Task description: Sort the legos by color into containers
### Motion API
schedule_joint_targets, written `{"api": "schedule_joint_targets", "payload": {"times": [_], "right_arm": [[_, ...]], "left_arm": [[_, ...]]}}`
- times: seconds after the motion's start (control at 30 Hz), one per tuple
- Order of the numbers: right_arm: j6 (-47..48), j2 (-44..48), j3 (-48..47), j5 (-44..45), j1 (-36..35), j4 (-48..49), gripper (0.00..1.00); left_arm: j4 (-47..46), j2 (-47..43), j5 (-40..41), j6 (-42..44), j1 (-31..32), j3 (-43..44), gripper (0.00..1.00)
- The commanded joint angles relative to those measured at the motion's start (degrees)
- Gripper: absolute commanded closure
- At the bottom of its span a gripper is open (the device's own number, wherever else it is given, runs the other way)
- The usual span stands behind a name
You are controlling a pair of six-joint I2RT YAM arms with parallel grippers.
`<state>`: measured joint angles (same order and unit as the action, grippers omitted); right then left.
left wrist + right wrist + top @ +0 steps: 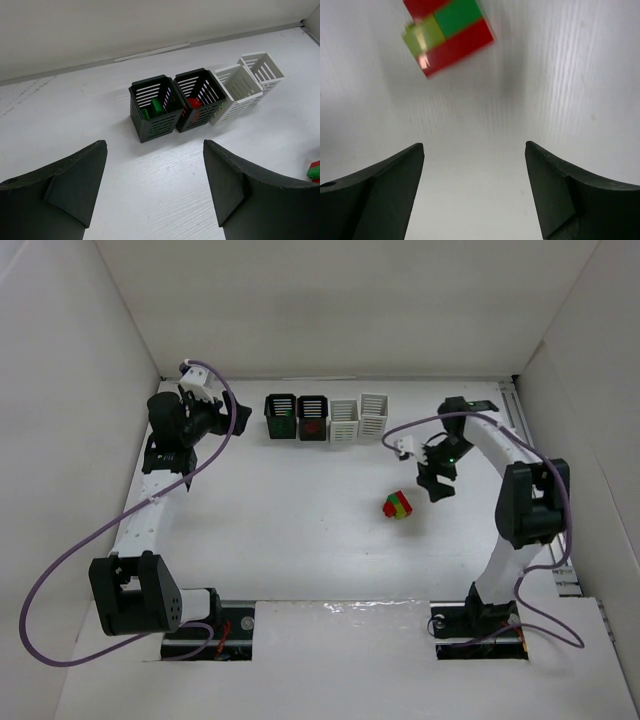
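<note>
The lego stack (pixel 397 506) sits on the bare table (pixel 300 540): red, green and yellow-green bricks clumped together, a bit blurred in the right wrist view. The right gripper (pixel 437 483) hangs just to the stack's right and slightly farther back, fingers apart, nothing between them. From its own cam the stack (pixel 447 35) lies ahead of the fingers (pixel 385 185) and left of the gap's centre, its long side slanting across the view from lower left to upper right, so imo the wrist needs to go fwd, slide left and prob twist to square up before closing. Back and left of the stack stands the basket row: first black basket (pixel 157 127) w/ a green brick (pixel 157 106) inside, second black basket (pixel 200 117) w/ a red brick (pixel 194 103), then a white basket (pixel 227 112) and an end white basket (pixel 272 72); can't tell what's in those two. The left gripper (pixel 205 415) is way off left of the stack, past the row, also spread wide and holding nothing. The right arm is clearly the nearer one.
</note>
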<state>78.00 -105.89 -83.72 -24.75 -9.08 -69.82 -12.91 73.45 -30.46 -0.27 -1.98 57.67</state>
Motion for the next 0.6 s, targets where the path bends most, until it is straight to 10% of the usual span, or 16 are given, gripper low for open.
{"api": "schedule_joint_targets", "payload": {"times": [0.0,0.57], "right_arm": [[13.21,6.21,-2.59,2.51,5.81,-8.75,0.13],[22.03,11.93,10.86,-3.64,-5.24,5.91,0.02]], "left_arm": [[-1.68,-0.24,-0.92,0.8,-0.39,1.92,0.26],[-2.65,-1.38,-0.04,-1.48,-0.39,0.78,0.26]]}}
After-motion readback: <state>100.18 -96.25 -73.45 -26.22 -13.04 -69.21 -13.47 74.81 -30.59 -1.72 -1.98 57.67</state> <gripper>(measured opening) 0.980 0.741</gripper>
